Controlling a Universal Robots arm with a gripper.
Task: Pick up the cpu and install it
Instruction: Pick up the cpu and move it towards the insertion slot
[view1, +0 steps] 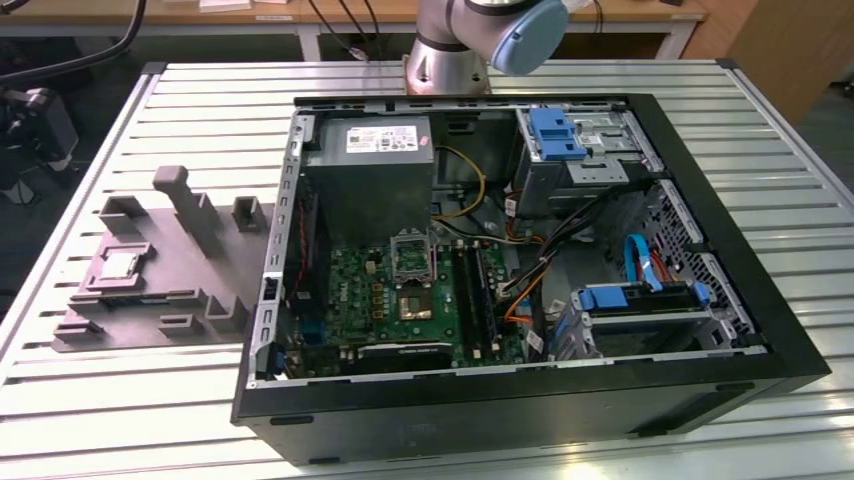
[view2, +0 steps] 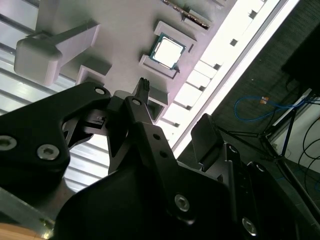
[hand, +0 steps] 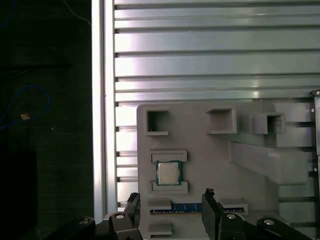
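Note:
The cpu (hand: 168, 173) is a small silvery square chip lying flat in a pocket of the grey plastic fixture (hand: 200, 145). In the exterior view, the cpu (view1: 118, 265) and fixture (view1: 160, 290) are on the slatted table, on the exterior view's left of the open computer case. My gripper (hand: 170, 196) hangs above the fixture, open, with nothing between its black fingers (hand: 207, 197). In the second wrist view the cpu (view2: 168, 50) lies beyond the gripper (view2: 175, 102), clear of it. The metal-framed socket (view1: 411, 256) sits on the green motherboard inside the case.
The open black case (view1: 747, 300) holds a power supply (view1: 374, 170), cables and blue drive brackets (view1: 554, 130). A memory stick (hand: 185, 207) lies in a fixture slot near the cpu. An upright post (view1: 174, 185) rises from the fixture. The table edge (hand: 102, 100) runs close beside the fixture.

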